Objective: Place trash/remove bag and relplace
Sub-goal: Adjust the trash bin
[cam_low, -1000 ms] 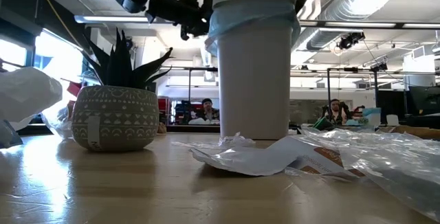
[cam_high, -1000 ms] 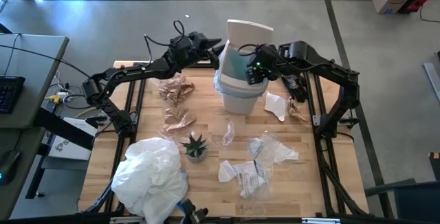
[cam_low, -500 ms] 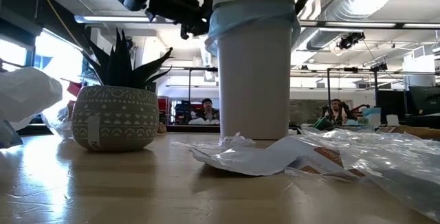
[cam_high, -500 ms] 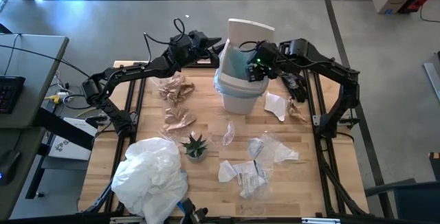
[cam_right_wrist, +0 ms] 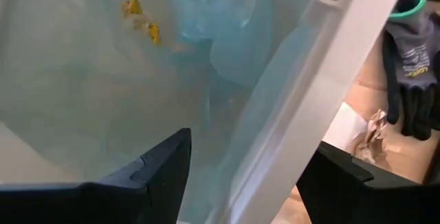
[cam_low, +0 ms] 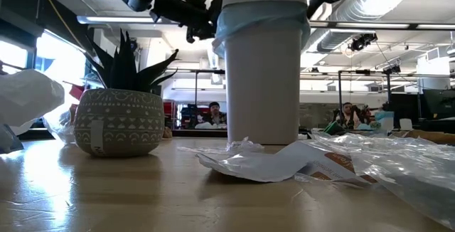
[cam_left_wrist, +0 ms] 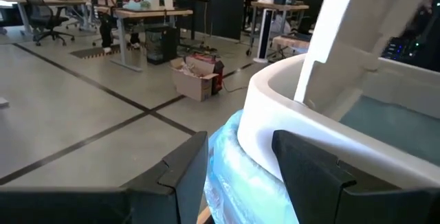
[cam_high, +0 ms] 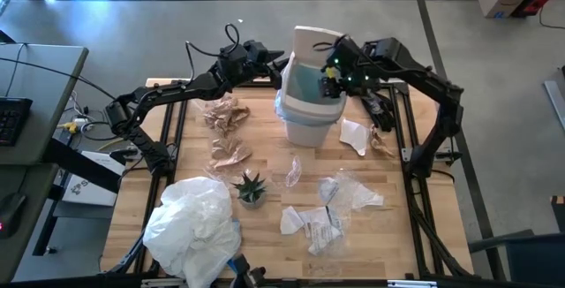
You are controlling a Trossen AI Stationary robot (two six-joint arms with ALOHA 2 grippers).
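Note:
The white bin (cam_high: 305,116) stands at the table's far middle, its lid (cam_high: 320,41) raised. The light-blue bag (cam_high: 305,80) lines it and folds over the rim. My left gripper (cam_high: 279,65) reaches in level from the left and is shut on the bin's left rim. My right gripper (cam_high: 332,69) hangs open over the bin's mouth by the lid, pointing down into the bag (cam_right_wrist: 103,59); the bin's right rim runs between its fingers. The trash lies on the table: brown paper (cam_high: 225,111), white scraps (cam_high: 311,222), clear wrappers (cam_high: 340,189). My left gripper straddles the bin's left rim (cam_left_wrist: 265,124) with the bag's folded-over edge (cam_left_wrist: 230,176): one finger (cam_left_wrist: 182,172) outside, the other (cam_left_wrist: 309,176) over the rim on the inner side. It comes level from the table's left. The bin stands upright on the table.
A small potted plant (cam_high: 250,186) stands near the middle, and a big crumpled white plastic bag (cam_high: 194,222) lies at the near left. More brown paper (cam_high: 229,154) and a white scrap (cam_high: 353,136) flank the bin. A dark glove (cam_right_wrist: 412,52) lies right of the bin.
My right gripper has swung toward the table's far edge above the bin's mouth, closer to the raised lid, and has turned a little. The bin, the bag and my left gripper have kept still.

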